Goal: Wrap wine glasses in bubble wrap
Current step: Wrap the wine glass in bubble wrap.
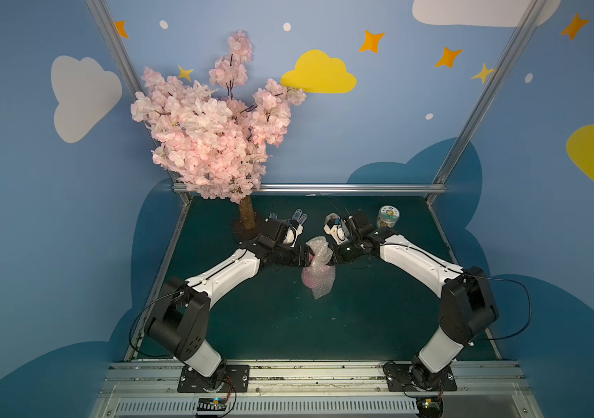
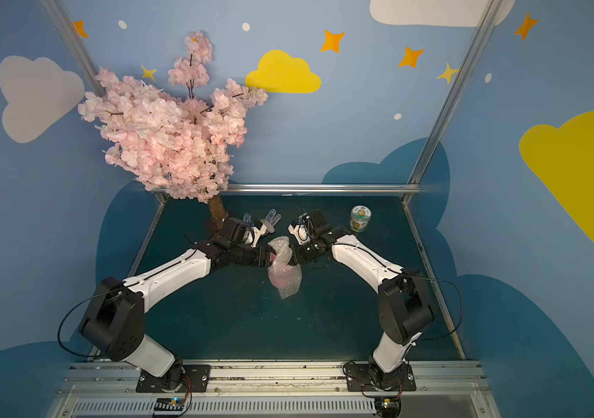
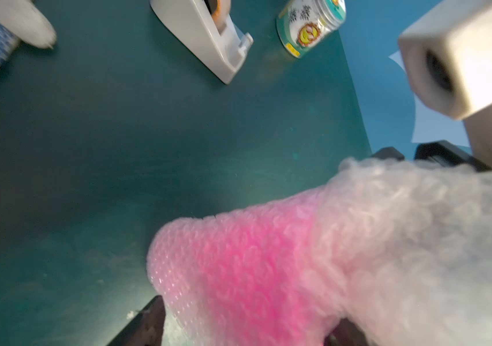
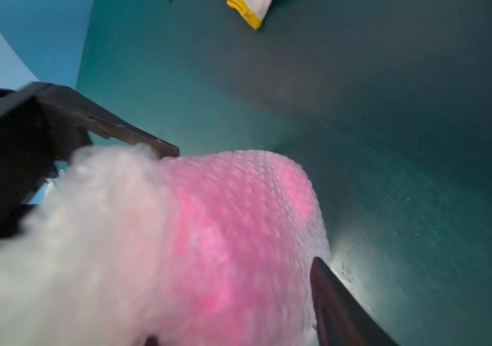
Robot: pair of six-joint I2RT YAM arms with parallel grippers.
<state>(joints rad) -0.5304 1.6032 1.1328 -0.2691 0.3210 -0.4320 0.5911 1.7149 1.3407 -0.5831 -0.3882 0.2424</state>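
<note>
Dark green counter (image 1: 360, 307), centre: opaque magenta-pink goblet (image 3: 238, 263) bundled in clear small-bubble plastic wrap (image 3: 418, 239), light, brittle, slippery; my left hand (image 1: 306, 255) and right hand (image 1: 331, 254) straddle it, jaws wide, grip unconfirmed; I'd hold the padded bowl, not the stem.

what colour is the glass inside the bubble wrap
Bright pink goblet, clearest in left wrist view.

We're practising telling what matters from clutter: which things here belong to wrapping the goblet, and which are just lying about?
Belongs to the job: pink goblet; bubble wrap bundled around it; left tool; right tool.
Just lying about: green-labelled jar; tape dispenser; dotted glove; blossom tree.
</note>
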